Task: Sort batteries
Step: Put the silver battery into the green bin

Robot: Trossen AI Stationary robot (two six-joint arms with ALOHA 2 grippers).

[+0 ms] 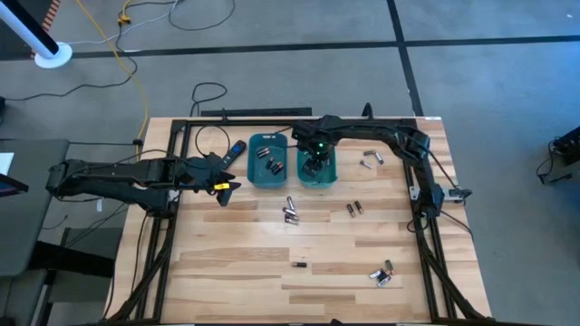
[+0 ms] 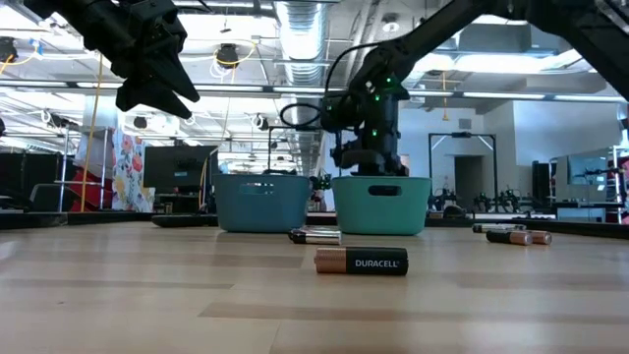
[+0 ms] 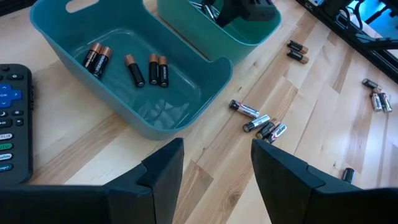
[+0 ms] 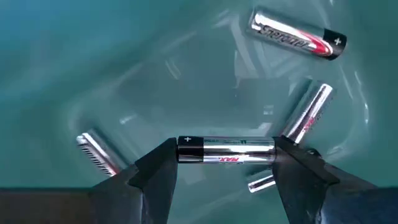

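Right gripper (image 4: pixel 227 163) down inside right teal bin (image 1: pixel 328 174), fingers clamped endwise on silver Energizer Max battery (image 4: pixel 225 150); four more silver cells on bin floor. Left gripper (image 3: pixel 217 171) jaws apart, empty, hovering beside left bin (image 3: pixel 180 112) holding five copper-top cells (image 3: pixel 132 67). Loose batteries (image 1: pixel 290 213) scattered on table.

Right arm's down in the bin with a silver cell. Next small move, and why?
Probably open the right gripper to drop the silver battery it holds end to end. It already hangs inside the right teal bin, over other silver cells, so the cell seems sorted. The left gripper waits open beside the left bin.
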